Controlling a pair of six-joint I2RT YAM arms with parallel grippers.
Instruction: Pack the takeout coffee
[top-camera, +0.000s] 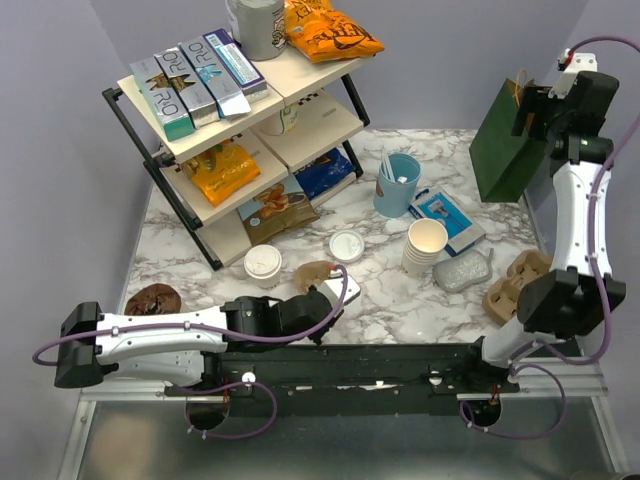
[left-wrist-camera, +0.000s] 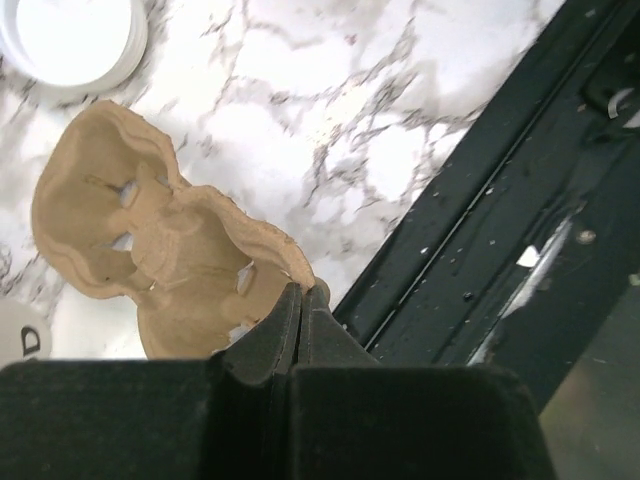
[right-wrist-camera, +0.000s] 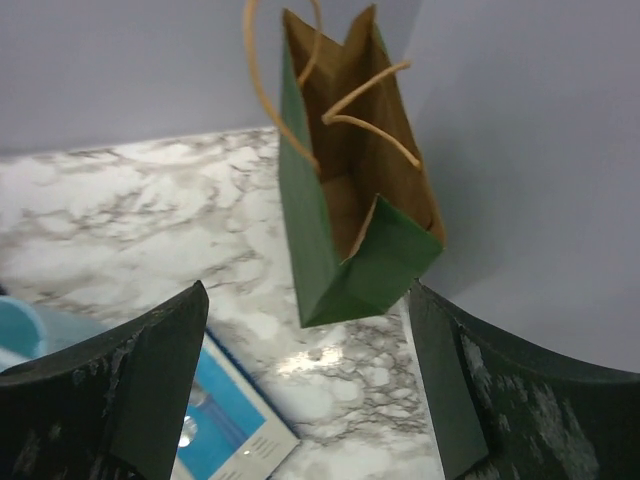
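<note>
Marble tabletop (top-camera: 400, 295), coffee cup (top-camera: 263, 263) upright, axis vertical, sides partly visible from above, left gripper (left-wrist-camera: 303, 295) clamped on carrier tray (left-wrist-camera: 130, 240), right gripper (right-wrist-camera: 305, 320) fingers apart.

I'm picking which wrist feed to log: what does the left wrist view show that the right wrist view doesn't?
Only the left wrist: the left hand shut on a pulp cup carrier, a round white lid, the black base rail. Only the right wrist: the right hand open before an open green paper bag, a blue box. Both: the marble tabletop.
</note>
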